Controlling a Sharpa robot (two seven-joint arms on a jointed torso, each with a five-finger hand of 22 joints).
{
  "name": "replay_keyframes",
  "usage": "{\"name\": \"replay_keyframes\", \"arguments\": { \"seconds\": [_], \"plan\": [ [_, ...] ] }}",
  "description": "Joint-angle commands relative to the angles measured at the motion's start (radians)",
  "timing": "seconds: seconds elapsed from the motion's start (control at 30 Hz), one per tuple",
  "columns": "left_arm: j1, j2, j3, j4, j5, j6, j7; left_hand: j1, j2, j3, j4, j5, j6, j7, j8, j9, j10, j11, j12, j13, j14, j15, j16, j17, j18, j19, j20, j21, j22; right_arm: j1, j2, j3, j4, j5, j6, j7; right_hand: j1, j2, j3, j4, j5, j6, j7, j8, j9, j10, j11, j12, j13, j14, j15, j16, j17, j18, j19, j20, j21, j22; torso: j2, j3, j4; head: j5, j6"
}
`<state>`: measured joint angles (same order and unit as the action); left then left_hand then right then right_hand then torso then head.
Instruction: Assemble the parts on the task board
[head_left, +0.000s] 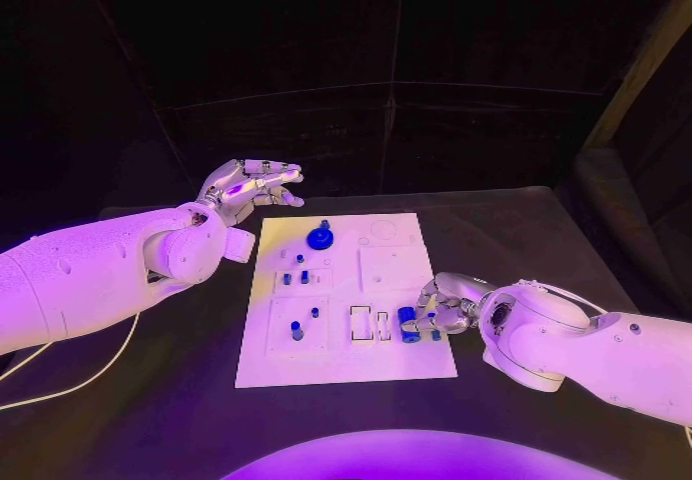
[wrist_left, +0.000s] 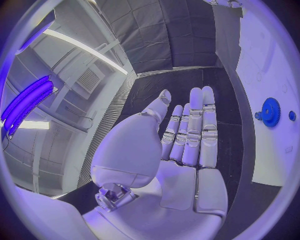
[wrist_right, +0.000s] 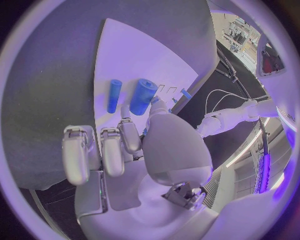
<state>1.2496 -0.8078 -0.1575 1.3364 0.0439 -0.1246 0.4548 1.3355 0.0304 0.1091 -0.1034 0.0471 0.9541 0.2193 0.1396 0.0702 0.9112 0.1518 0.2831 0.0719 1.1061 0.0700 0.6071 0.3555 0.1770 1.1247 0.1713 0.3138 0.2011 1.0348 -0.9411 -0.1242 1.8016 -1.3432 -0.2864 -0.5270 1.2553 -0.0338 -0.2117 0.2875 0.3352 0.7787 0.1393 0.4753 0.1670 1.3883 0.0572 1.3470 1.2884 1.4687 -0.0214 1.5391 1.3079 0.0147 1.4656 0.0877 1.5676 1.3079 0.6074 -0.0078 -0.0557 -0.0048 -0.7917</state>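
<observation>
The white task board (head_left: 397, 265) lies in the middle of the table. On it are a blue gear (head_left: 319, 238) (wrist_left: 270, 111) and several small blue parts (head_left: 297, 279). At the board's right edge my right hand (head_left: 446, 303) (wrist_right: 134, 150) has its fingers curled. Its thumb and a fingertip pinch the end of a thick blue cylinder (head_left: 408, 322) (wrist_right: 142, 95) that lies on the board. A thinner blue cylinder (wrist_right: 114, 95) lies beside it. My left hand (head_left: 253, 184) (wrist_left: 187, 145) hovers off the board's far left corner, fingers straight, holding nothing.
Empty slots (head_left: 361, 322) lie just left of the thick cylinder. A white cable (head_left: 87, 375) trails over the black table (head_left: 173, 400) at the near left. The table's far edge (head_left: 433, 195) runs behind the board.
</observation>
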Motion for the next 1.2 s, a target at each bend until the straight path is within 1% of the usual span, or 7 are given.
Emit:
{"name": "replay_keyframes", "arguments": {
  "seconds": [0.03,0.5,0.87,0.97,1.07,1.13,1.2],
  "plan": [
    [0.001,-0.002,0.001,0.004,0.003,0.010,0.010,-0.001,0.008,-0.006,-0.002,0.002,-0.003,-0.003,0.006,0.001,-0.006,0.001,0.005,0.001,-0.003,0.003,-0.001,0.000,0.004,0.008,0.000,-0.004,-0.001,-0.002,0.008,0.000,-0.003,-0.008,0.026,-0.023,-0.007,0.008,-0.008,-0.001,-0.005,0.005,-0.002,0.005,0.002,0.007,-0.001,0.006,0.004,0.089,0.006,0.004,0.201,-0.015,0.105,0.005,0.003,0.263,0.000,-0.0011,0.0007,0.003,-0.002],
    [0.001,-0.004,0.001,0.006,0.003,0.009,0.010,-0.001,0.008,-0.006,-0.002,0.002,-0.003,-0.003,0.006,0.001,-0.006,0.001,0.005,0.001,-0.003,0.003,-0.001,0.000,0.004,0.008,0.000,-0.004,-0.001,-0.016,0.045,0.000,-0.021,-0.002,0.039,-0.063,0.022,0.041,-0.003,-0.017,0.015,0.022,-0.010,0.027,0.004,0.006,-0.008,0.004,0.005,0.088,0.000,0.004,0.203,-0.015,0.105,0.001,0.003,0.263,-0.001,-0.0003,0.0015,0.003,-0.008],
    [0.001,-0.006,0.001,0.007,0.003,0.010,0.010,0.000,0.009,-0.007,-0.002,0.002,-0.003,-0.003,0.006,0.001,-0.006,0.001,0.007,0.001,-0.003,0.003,-0.001,0.000,0.004,0.008,0.000,-0.005,-0.001,-0.022,0.027,0.001,0.007,0.049,-0.075,-0.063,0.049,0.077,0.002,-0.031,0.110,0.046,-0.019,0.042,0.002,0.017,-0.018,0.006,0.016,0.087,-0.009,0.000,0.197,-0.015,0.105,-0.008,0.003,0.263,-0.002,-0.0003,-0.0004,0.006,-0.009],
    [0.001,-0.007,0.001,0.008,0.003,0.009,0.010,0.000,0.009,-0.007,-0.002,0.002,-0.003,-0.003,0.006,0.001,-0.006,0.001,0.007,0.001,-0.003,0.003,-0.001,0.000,0.004,0.008,0.000,-0.005,-0.001,-0.022,0.014,0.001,0.024,0.093,-0.106,-0.054,0.054,0.084,0.003,-0.034,0.131,0.052,-0.021,0.041,0.000,0.024,-0.021,0.012,0.024,0.087,-0.011,0.001,0.199,-0.015,0.105,-0.010,0.003,0.263,-0.002,-0.0032,0.0017,0.005,-0.007],
    [0.001,-0.006,0.001,0.007,0.003,0.010,0.010,0.000,0.009,-0.007,-0.002,0.002,-0.003,-0.003,0.006,0.001,-0.006,0.001,0.007,0.001,-0.003,0.003,-0.001,0.000,0.004,0.008,0.000,-0.005,-0.001,-0.022,0.006,0.001,0.040,0.131,-0.142,-0.039,0.055,0.087,0.003,-0.033,0.143,0.055,-0.022,0.039,-0.002,0.028,-0.021,0.014,0.029,0.087,-0.012,0.001,0.199,-0.015,0.105,-0.011,0.003,0.263,-0.004,-0.0034,0.0024,0.004,-0.007],
    [0.001,-0.005,0.001,0.007,0.003,0.010,0.010,0.000,0.009,-0.007,-0.002,0.002,-0.003,-0.003,0.006,0.001,-0.006,0.001,0.007,0.001,-0.003,0.003,-0.001,0.000,0.004,0.008,0.000,-0.005,-0.001,-0.021,0.005,0.001,0.049,0.158,-0.174,-0.022,0.054,0.089,0.003,-0.033,0.146,0.057,-0.023,0.039,-0.003,0.029,-0.022,0.015,0.030,0.087,-0.012,0.001,0.199,-0.015,0.105,-0.011,0.003,0.263,-0.002,0.0007,0.0014,0.006,-0.003],
    [0.001,-0.004,0.001,0.007,0.003,0.010,0.010,0.000,0.009,-0.007,-0.002,0.002,-0.003,-0.003,0.006,0.001,-0.006,0.001,0.007,0.001,-0.003,0.003,-0.001,0.000,0.004,0.008,0.000,-0.005,-0.001,-0.021,0.007,0.002,0.056,0.195,-0.201,-0.004,0.053,0.091,0.003,-0.032,0.148,0.059,-0.023,0.039,-0.003,0.031,-0.022,0.016,0.032,0.087,-0.012,0.001,0.200,-0.015,0.105,-0.011,0.003,0.263,0.000,0.0012,0.0026,0.007,-0.002]
  ]
}}
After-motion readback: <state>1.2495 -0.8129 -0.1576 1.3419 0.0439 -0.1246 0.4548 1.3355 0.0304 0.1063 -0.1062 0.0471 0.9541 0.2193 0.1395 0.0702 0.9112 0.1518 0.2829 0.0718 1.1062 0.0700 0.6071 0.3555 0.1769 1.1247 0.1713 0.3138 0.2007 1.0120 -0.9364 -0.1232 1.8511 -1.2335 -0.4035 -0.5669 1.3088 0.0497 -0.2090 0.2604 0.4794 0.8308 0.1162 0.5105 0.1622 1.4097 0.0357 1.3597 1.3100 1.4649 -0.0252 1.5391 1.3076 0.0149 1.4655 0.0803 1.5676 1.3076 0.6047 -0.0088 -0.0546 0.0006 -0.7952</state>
